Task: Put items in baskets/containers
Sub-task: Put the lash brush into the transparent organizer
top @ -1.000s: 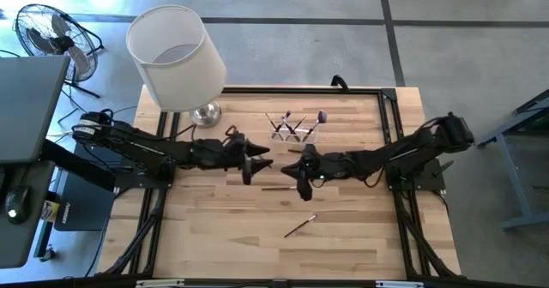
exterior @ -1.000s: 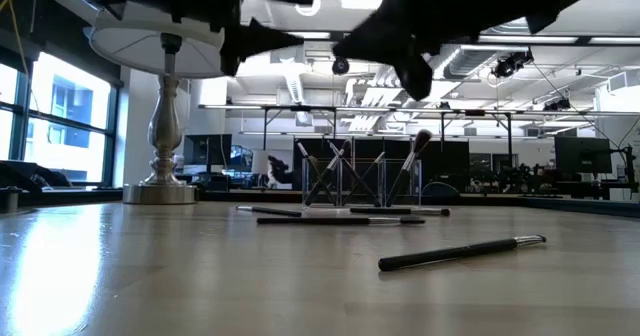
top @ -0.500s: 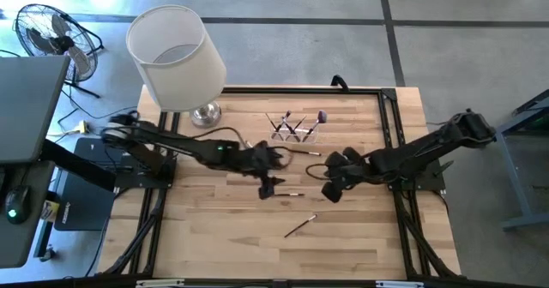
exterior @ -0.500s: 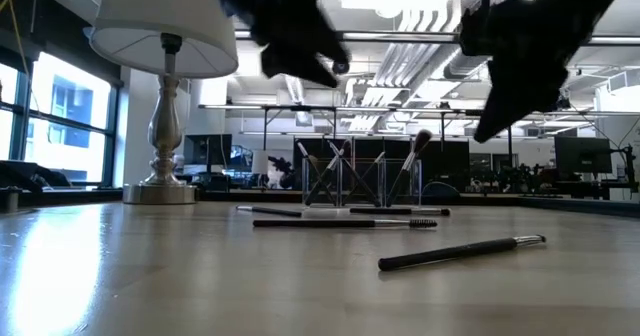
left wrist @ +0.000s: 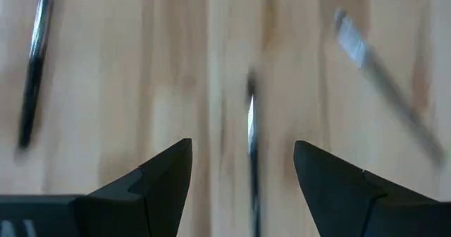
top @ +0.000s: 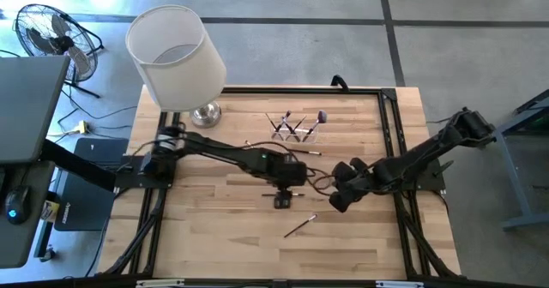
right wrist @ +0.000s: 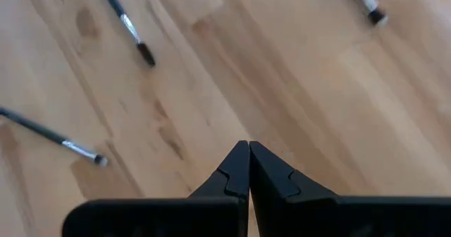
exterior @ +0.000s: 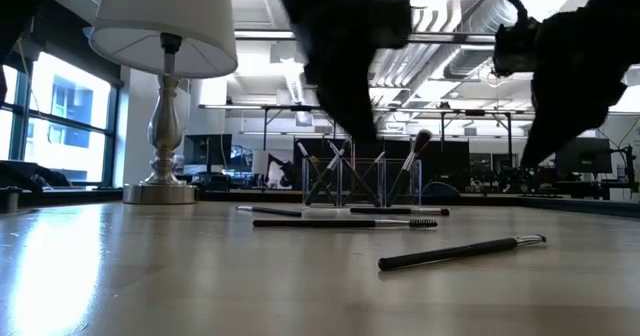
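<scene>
Several slim dark makeup brushes lie flat on the wooden table. One brush lies below my left gripper, which is open and slants down. Its fingers stand on either side of that brush, above it and clear of the table. Another brush lies nearer the front edge. The clear holder stands at the far middle with several brushes upright in it. My right gripper is shut with nothing in it, right of the left one and pointing down above bare wood.
A lamp with a big white shade and a silver base stands at the far left corner. More brushes lie in front of the holder. There is bare wood toward the near and left edges.
My left gripper has gone toward the table's right and near edge, tipping from nearly level to steeply down, and now hangs over a lying brush; it stays open. My right gripper has drawn back toward the right and near edge and tipped downward, still shut. No brush has moved except the one now under my left gripper, which has shifted a little toward the near edge.
</scene>
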You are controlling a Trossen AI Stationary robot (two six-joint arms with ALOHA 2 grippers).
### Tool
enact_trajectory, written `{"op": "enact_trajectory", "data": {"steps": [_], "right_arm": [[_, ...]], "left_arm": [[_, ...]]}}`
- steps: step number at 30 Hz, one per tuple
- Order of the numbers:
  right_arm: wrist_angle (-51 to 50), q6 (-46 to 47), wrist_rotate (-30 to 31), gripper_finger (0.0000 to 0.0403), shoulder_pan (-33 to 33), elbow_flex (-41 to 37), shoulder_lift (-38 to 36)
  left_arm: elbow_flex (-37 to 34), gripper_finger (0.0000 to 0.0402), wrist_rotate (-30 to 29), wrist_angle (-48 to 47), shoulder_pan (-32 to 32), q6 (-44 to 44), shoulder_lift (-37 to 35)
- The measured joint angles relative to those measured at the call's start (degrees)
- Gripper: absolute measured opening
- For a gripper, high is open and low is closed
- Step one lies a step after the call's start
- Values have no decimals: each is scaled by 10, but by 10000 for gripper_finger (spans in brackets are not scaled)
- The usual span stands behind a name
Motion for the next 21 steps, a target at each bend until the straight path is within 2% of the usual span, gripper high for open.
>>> {"op": "enact_trajectory", "data": {"steps": [8,11,16,21], "right_arm": [[6,48,-17,0,52,-27,-7],[4,70,-19,0,72,-34,-7],[1,79,-17,0,103,-35,-9],[2,79,-14,0,117,-34,-11]], "left_arm": [[54,245,5,5,-3,22,73],[54,245,7,-30,-7,23,84],[55,243,7,-24,-7,22,116],[58,201,23,-33,-9,21,124]]}}
